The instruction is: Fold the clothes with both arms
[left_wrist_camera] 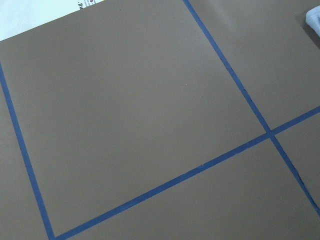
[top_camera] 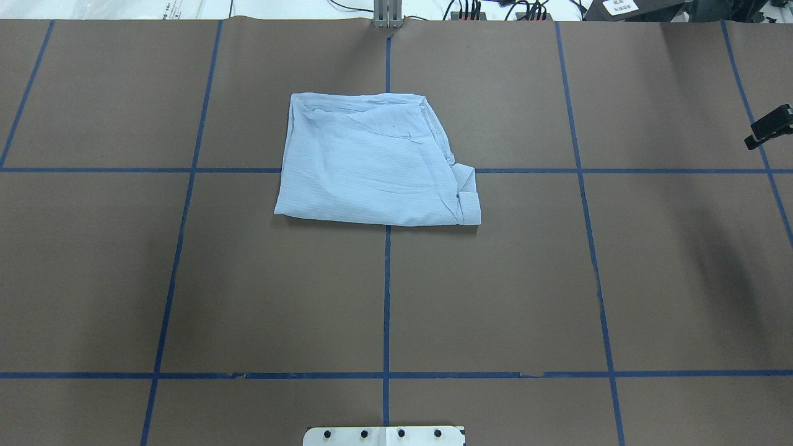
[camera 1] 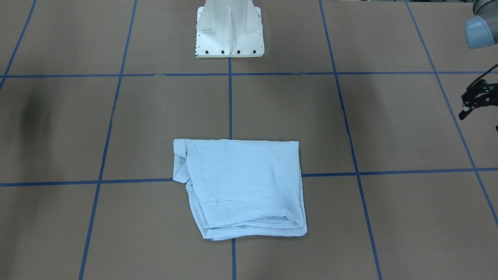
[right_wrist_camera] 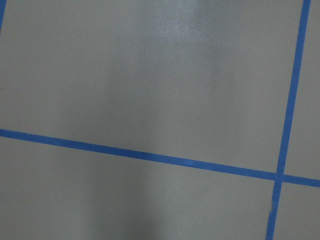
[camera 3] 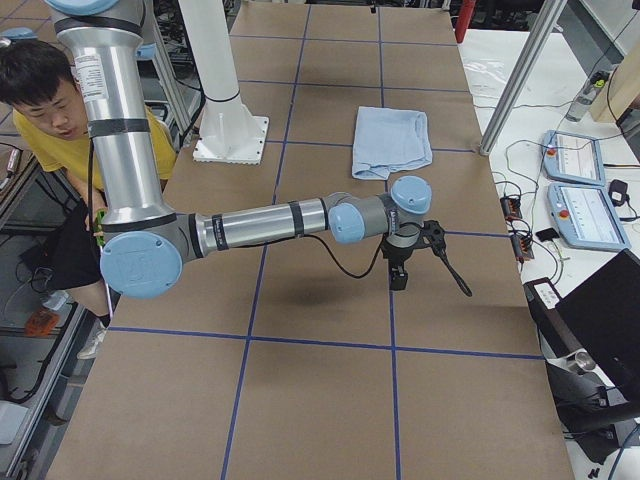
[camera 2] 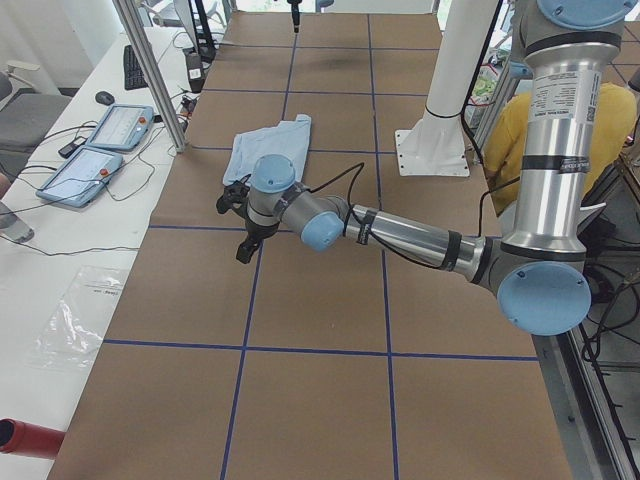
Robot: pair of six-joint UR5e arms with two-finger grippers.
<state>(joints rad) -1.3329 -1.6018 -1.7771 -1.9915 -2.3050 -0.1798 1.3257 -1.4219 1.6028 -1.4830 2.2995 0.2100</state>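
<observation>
The clothes are one light-blue striped shirt (camera 1: 241, 182) (top_camera: 372, 167), folded into a rough rectangle on the brown table near the centre line. Nothing holds it. My left gripper (camera 1: 472, 102) hangs above the table far off to the shirt's side, cut by the frame edge; in the exterior left view the left gripper (camera 2: 232, 228) has its fingers spread, open and empty. Only one fingertip (top_camera: 768, 127) of my right gripper shows overhead; in the exterior right view the right gripper (camera 3: 432, 285) is open and empty, well away from the shirt (camera 3: 390, 140).
The white pedestal base (camera 1: 229, 31) stands behind the shirt. Blue tape lines grid the table. Tablets (camera 2: 95, 150) and cables lie on a white side bench beyond a metal post (camera 2: 150, 70). A person in yellow (camera 3: 60, 130) sits behind the robot.
</observation>
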